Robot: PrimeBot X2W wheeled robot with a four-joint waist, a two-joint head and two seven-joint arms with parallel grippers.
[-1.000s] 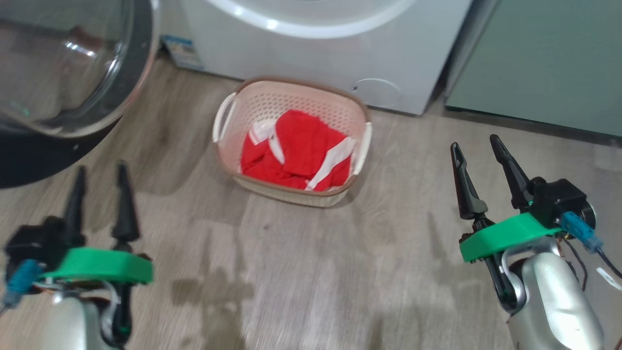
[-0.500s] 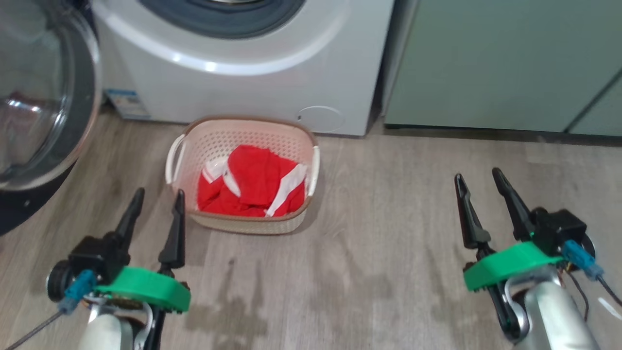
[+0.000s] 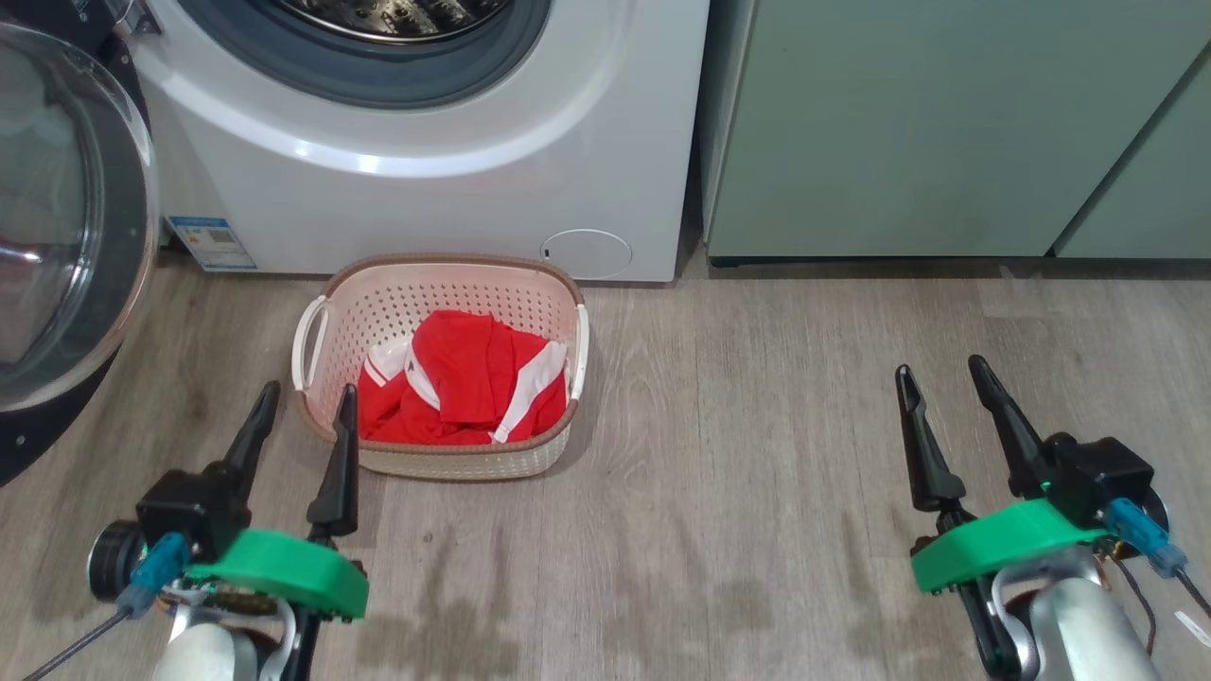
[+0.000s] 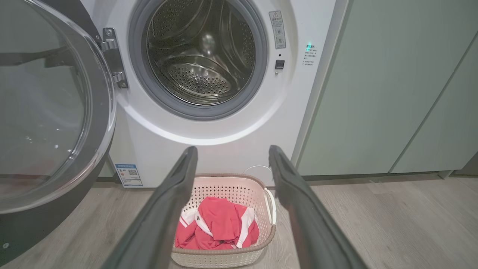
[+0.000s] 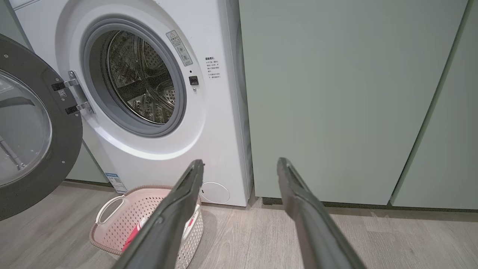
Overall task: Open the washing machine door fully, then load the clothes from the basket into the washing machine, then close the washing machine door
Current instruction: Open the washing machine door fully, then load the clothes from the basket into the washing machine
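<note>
The white washing machine (image 3: 426, 189) stands at the top with its steel drum (image 4: 201, 56) exposed. Its door (image 3: 57, 236) is swung open to the left, black rim and glass bowl facing me. The cream basket (image 3: 435, 463) sits on the floor in front of the machine, and the red and white clothes (image 3: 464, 383) lie inside it. My left gripper (image 3: 310, 388) is open, and its right fingertip overlaps the basket's near left corner in the head view. My right gripper (image 3: 938, 366) is open over bare floor, well to the right of the basket. Both are empty.
Pale green cabinets (image 3: 899, 123) stand right of the machine. A round flap (image 3: 587, 253) and a blue sticker (image 3: 213, 241) sit low on its front. Wood-look floor (image 3: 757, 454) stretches between the basket and my right gripper. The open door (image 4: 48, 112) juts out on the left.
The head camera has swung, so the machine's drum opening has come into view. My left gripper has closed in on the basket's near left corner. Both grippers stay open.
</note>
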